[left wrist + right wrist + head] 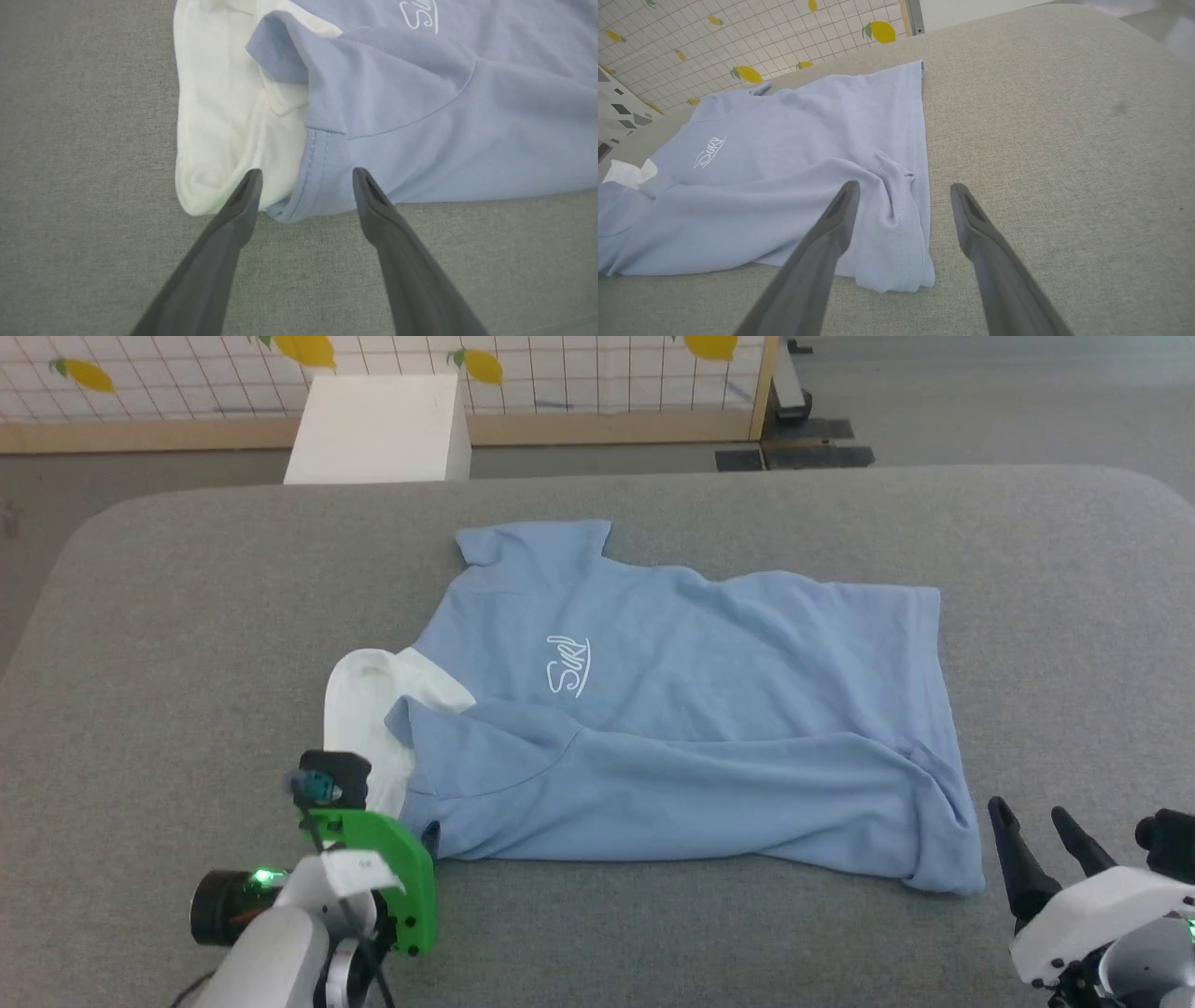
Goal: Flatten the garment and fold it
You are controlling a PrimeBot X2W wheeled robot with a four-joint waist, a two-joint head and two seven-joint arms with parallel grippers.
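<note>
**Desk:** What is at far left?

**Photographer:** The left gripper (303,179), low over the grey table (187,616), jaws spread wide and holding nothing. In its wrist view one fingertip (250,179) lies over the white collar (219,116), and the other lies over the blue edge beside it. Whether either touches the cloth, I cannot tell.

**Desk:** And the shirt?

**Photographer:** The shirt (709,709) lies mid-table, chest up, with the collar toward the robot's left and the hem (932,709) toward its right. The white logo (568,665) shows just right of the collar. One sleeve (532,543) sticks out on the far side. The near side is folded over onto the body in a long band, and the near right corner is rumpled.

**Desk:** Far right?

**Photographer:** The right gripper (1032,814), just beside that rumpled corner, is also wide open and empty. Its wrist view has one finger over the cloth and the other over bare table.

**Desk:** Background?

**Photographer:** A white box (378,429) stands on the floor beyond the table, before a grid panel (560,373) printed with lemons.
</note>
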